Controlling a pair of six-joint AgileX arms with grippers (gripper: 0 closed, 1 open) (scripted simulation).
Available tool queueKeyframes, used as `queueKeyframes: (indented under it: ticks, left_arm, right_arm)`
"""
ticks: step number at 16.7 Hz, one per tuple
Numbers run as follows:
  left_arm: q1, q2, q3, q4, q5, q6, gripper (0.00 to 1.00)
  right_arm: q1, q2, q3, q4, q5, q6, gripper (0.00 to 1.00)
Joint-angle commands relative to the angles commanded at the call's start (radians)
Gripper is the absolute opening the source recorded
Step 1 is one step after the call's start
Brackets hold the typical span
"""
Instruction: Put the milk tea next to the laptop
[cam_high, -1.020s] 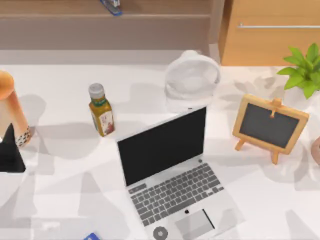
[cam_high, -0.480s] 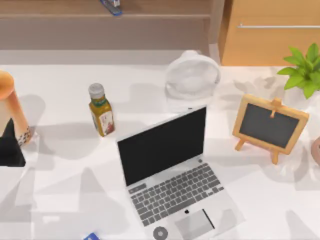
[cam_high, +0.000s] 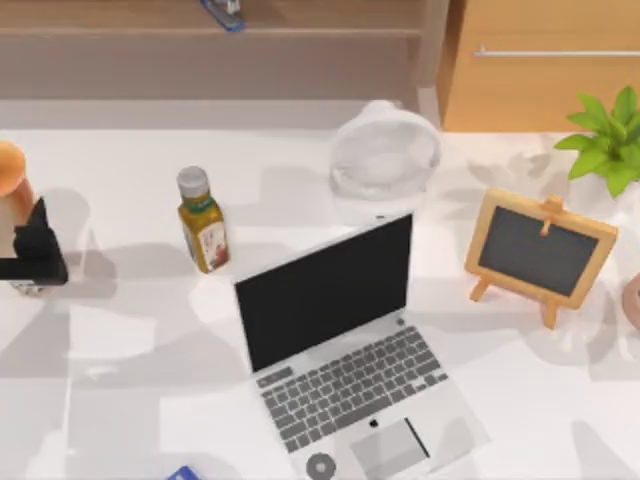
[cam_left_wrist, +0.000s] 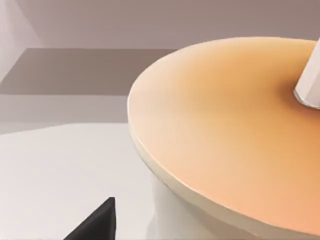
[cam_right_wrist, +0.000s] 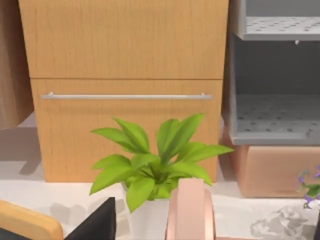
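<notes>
At left edge of frame my left gripper (cam_high: 32, 250) is beside the milk tea (cam_high: 12, 185) for carrying toward laptop (cam_high: 345, 345); right claw's state I cannot tell.

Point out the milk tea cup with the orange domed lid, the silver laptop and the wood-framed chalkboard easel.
Milk tea cup with the orange domed lid (cam_left_wrist: 225, 135): left wrist view, lid top.
Silver laptop (cam_high: 325, 295): top view, black screen.
Wood-framed chalkboard easel (cam_high: 537, 250): top view, dark board face.
</notes>
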Motion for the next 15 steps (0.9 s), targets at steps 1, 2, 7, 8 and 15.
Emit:
queueKeyframes:
  ticks: [1, 2, 7, 8, 15]
  left_arm:
    - [-0.006, 0.038, 0.018, 0.018, -0.005, -0.001, 1.0]
    - [-0.011, 0.067, 0.033, 0.033, -0.01, -0.002, 1.0]
    - [-0.016, 0.095, 0.05, 0.049, -0.014, -0.003, 1.0]
    - [-0.016, 0.095, 0.05, 0.049, -0.014, -0.003, 1.0]
    - [-0.016, 0.095, 0.05, 0.049, -0.014, -0.003, 0.47]
  right_arm:
    - [0.0, 0.0, 0.0, 0.0, 0.0, 0.0, 1.0]
    - [0.0, 0.0, 0.0, 0.0, 0.0, 0.0, 1.0]
    - [0.0, 0.0, 0.0, 0.0, 0.0, 0.0, 1.0]
    - [0.0, 0.0, 0.0, 0.0, 0.0, 0.0, 1.0]
    - [0.0, 0.0, 0.0, 0.0, 0.0, 0.0, 1.0]
